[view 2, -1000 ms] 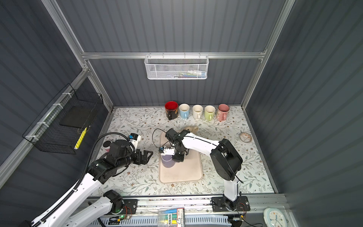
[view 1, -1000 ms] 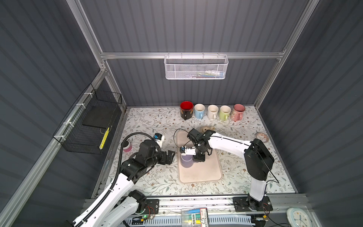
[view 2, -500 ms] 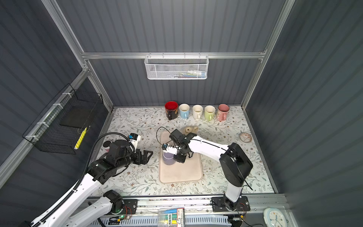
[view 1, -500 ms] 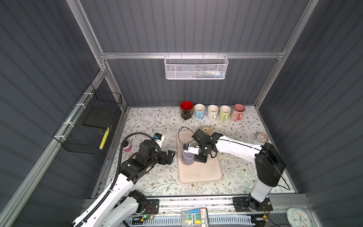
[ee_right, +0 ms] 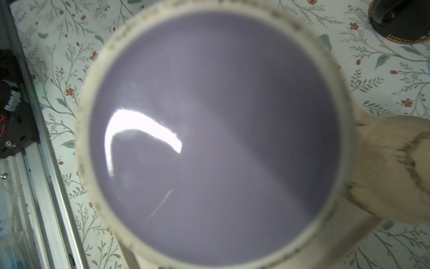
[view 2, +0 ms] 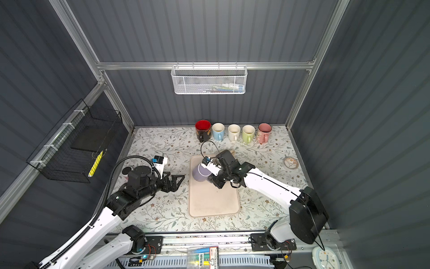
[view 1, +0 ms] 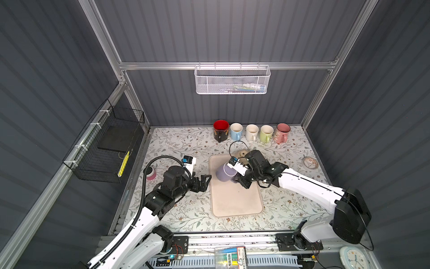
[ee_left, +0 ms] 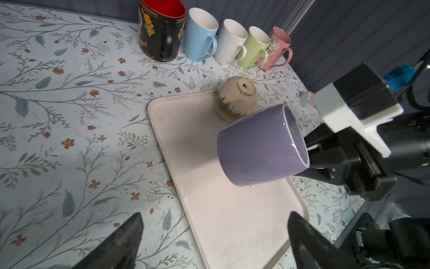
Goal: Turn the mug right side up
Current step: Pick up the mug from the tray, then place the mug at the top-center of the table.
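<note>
the purple mug [view 1: 223, 175] has its handle hidden in every view. it is held tilted over the tray [view 1: 235, 202] at the tray's 10 o'clock part, clamped by the right gripper [ee_left: 313, 154]. only the mug's base is shown from the right wrist. at the mug's 9 o'clock, the left gripper [view 1: 207, 182] is seen with fingers wide apart.

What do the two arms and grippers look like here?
The left arm and right arm have white links and black joints. The left gripper and right gripper are black, with angular fingers. Each wrist carries a white camera mount with a blue tag. A ribbed black hose loops over the left arm, a thin black cable over the right.
</note>
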Available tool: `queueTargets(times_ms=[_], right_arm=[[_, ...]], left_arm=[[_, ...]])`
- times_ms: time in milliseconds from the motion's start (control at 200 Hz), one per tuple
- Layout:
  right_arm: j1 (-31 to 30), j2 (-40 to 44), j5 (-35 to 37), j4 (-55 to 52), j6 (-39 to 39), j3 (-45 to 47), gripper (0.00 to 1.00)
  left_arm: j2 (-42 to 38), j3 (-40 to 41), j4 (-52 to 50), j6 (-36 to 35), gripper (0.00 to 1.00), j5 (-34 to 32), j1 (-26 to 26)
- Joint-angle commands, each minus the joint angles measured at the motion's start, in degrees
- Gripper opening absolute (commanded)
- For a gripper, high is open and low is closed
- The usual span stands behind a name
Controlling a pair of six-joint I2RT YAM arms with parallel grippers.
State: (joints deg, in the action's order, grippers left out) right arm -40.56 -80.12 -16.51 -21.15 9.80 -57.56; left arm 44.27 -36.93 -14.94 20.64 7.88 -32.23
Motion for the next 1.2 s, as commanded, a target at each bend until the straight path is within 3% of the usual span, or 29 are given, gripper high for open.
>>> queueTargets(times_ms=[0, 350, 525, 640, 895, 1196], right_arm=[[2.16, 5.61, -7.38, 10.42, -7.2, 1.22, 0.0], [7.85, 18.36, -15.74, 18.22, -16.69, 4.17, 0.0], [9.08, 20.95, -20.07, 21.19, -20.52, 3.53, 0.0], [9.24, 21.2, -21.99, 22.83, -22.03, 2.92, 0.0], [9.41, 20.05, -25.09, 26.9, -24.95, 2.3, 0.0], [9.44, 18.34, -28.66, 32.67, -29.17, 1.69, 0.0]], left_arm=[[-2.78, 3.79, 12.61, 2.65, 0.97, 6.08, -0.13], [4.0, 11.11, 41.58, 11.17, 0.89, 20.82, 0.76], [14.2, 10.85, 60.79, 17.84, 0.72, 28.36, 0.77], [19.39, 9.33, 69.53, 21.19, 0.68, 30.31, 0.78], [26.0, 4.63, 80.24, 24.55, 0.72, 33.7, 0.68], [34.91, 0.91, 96.53, 33.13, 0.55, 36.57, 0.54]])
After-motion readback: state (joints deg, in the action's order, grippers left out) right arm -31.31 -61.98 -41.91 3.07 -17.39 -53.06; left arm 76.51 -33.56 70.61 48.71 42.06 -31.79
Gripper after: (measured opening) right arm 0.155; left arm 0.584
